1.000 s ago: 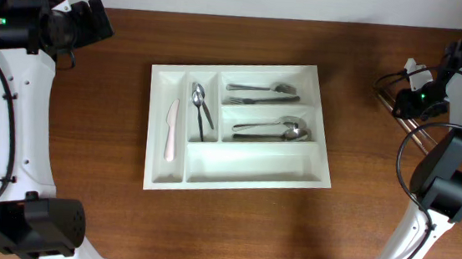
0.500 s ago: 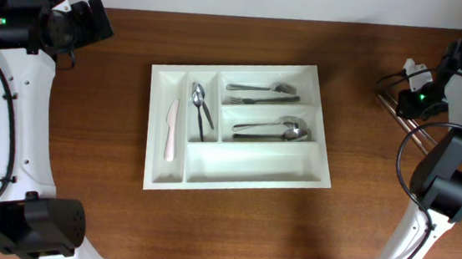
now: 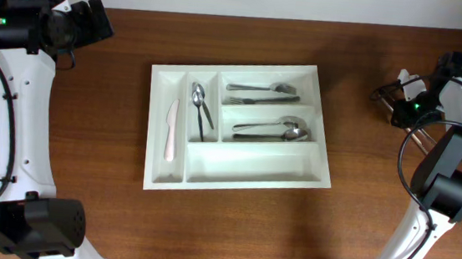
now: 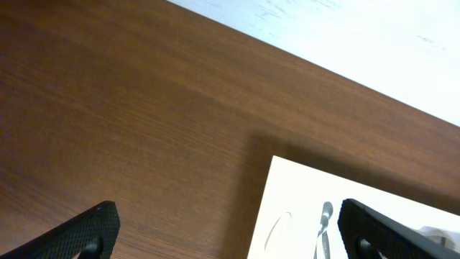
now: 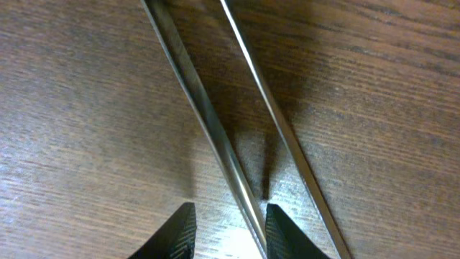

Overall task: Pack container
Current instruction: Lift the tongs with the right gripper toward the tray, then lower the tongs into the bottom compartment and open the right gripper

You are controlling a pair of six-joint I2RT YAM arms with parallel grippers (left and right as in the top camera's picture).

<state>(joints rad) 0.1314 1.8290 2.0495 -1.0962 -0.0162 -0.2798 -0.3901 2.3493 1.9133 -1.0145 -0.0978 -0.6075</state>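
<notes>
The white container (image 3: 154, 123) is sitting at the middle of the brown wooden table (image 3: 84, 175), slightly turned, with its long sides running left to right in the overhead view. A white knife (image 3: 171, 129) is lying in its outermost narrow compartment on the left. Metal spoons (image 3: 199, 93) are lying in the narrow compartment just beside that one. More metal cutlery (image 3: 269, 129) is lying in the two upper wide compartments.

I am holding my left gripper (image 4: 233, 232) above the table's far left corner, well apart from the container. Its fingers are spread wide and are grasping nothing. My left wrist camera is looking across bare wood toward a corner of the container, where the end of one spoon is showing.

I am holding my right gripper (image 5: 230, 230) low over the table near its right edge, also well apart from the container. Two thin metal handles (image 5: 194, 101) are lying on the wood there, nearly parallel to each other. My fingertips (image 5: 183, 230) are standing apart on either side of one handle. That handle is thinner than the gap between them, and I am not pinching it. The other handle is passing just outside one fingertip. I cannot tell what kind of utensils these are.
</notes>
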